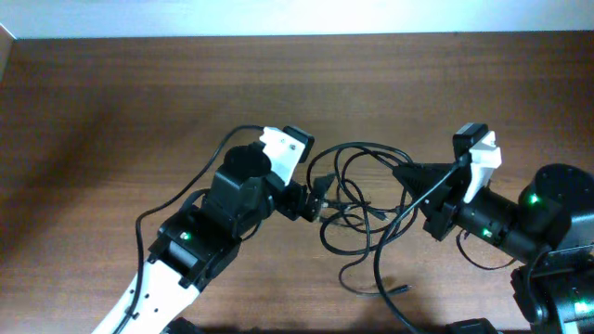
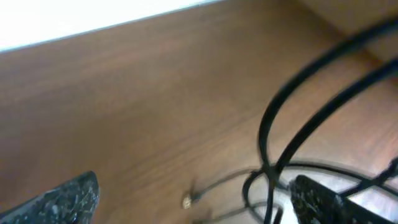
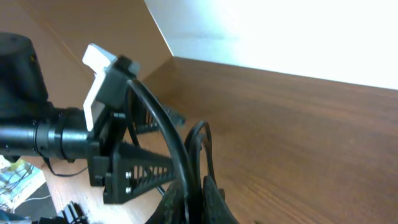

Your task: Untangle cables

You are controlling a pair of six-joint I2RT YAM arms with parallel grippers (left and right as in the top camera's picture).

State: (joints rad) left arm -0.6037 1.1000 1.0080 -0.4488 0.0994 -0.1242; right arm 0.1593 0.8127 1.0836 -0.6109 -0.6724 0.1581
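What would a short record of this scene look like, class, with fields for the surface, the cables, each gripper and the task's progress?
surface: brown wooden table
cables: thin black cables, loops crossing in a loose tangle at mid-table between the arms
plug: one gold-tipped plug hanging in the air
left arm: left gripper open, fingers wide apart, at the tangle's left edge
right arm: right gripper apparently shut on a strand at the tangle's right edge
progress: not yet untangled
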